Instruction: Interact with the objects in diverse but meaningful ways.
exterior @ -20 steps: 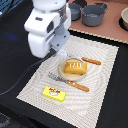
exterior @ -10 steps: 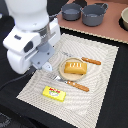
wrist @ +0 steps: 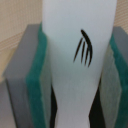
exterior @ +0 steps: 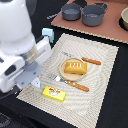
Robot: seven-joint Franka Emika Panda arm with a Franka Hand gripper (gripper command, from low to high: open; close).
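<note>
One arm (exterior: 20, 50) is seen at the exterior view's left, large and blurred, over the near corner of a striped mat (exterior: 100, 85).

Gripper (wrist: 77, 75): in the wrist view, two grey fingers (wrist: 22, 85) with green pads (wrist: 37, 80) are pressed against both sides of a white piece (wrist: 77, 45), which is clamped between them. The piece is oblong, narrows at its middle, and bears a black mark of curved strokes (wrist: 84, 47). In the exterior view the held piece cannot be made out behind the arm.

Items on or beside the mat, exterior view:
- Tan plate (exterior: 66, 75), near the mat's middle.
- Loaf (exterior: 75, 68), orange with pale slashes, lying on the plate.
- Packet (exterior: 54, 93), yellow with red marks, flat on the mat near its front edge, just beside the arm.
- Knife (exterior: 91, 61), orange-handled, laid beyond the plate.
- Fork (exterior: 75, 85), orange-handled, laid in front of the plate, tines toward the arm.
- Carton (exterior: 47, 34), pale blue and white, upright just off the mat's far corner, close to the arm; partly hidden.

Items on the brown board (exterior: 107, 32) at the far side:
- Two grey pots (exterior: 93, 15), side by side, well apart from the mat's items.
- Bowl (exterior: 124, 19), cut off by the exterior view's right edge.
</note>
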